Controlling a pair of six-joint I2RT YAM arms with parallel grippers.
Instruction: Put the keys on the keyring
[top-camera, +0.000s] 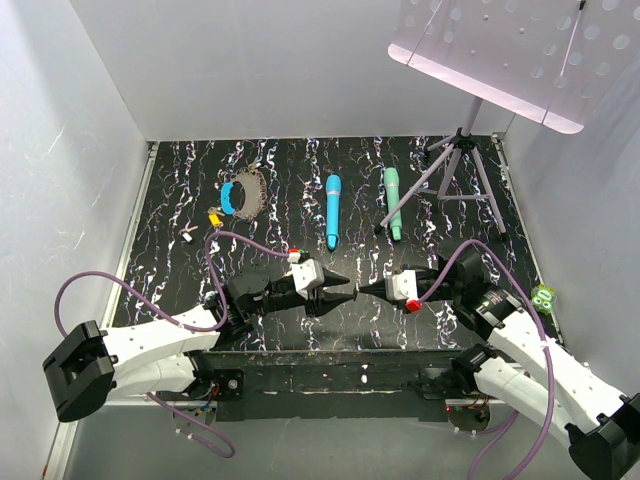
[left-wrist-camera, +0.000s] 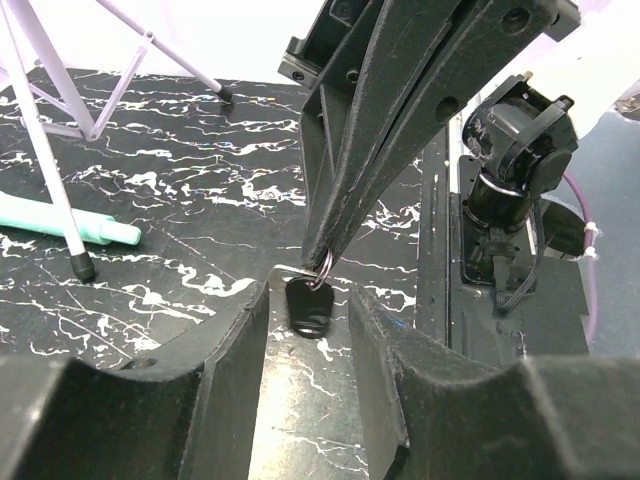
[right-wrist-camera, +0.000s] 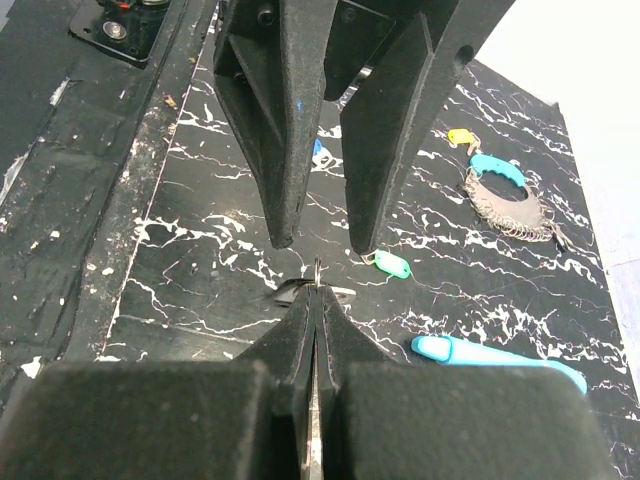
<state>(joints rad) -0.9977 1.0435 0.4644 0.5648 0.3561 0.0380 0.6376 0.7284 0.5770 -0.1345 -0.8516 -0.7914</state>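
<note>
Mid-handover, a seemingly dark key is clamped in the right gripper; closure of the gaping, empty left gripper is needed next.

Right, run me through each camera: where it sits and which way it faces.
Top external: above and behind the bases, looking down on the table; both arms show, left hand and right hand nearly tip to tip.
Left wrist: on the left arm, facing rightward; own open fingers at the bottom, opposite hand pinching the dark key.
Right wrist: on the right arm, facing leftward; own shut fingers at the bottom.
Shared: top and right wrist both show the keyring.
</note>
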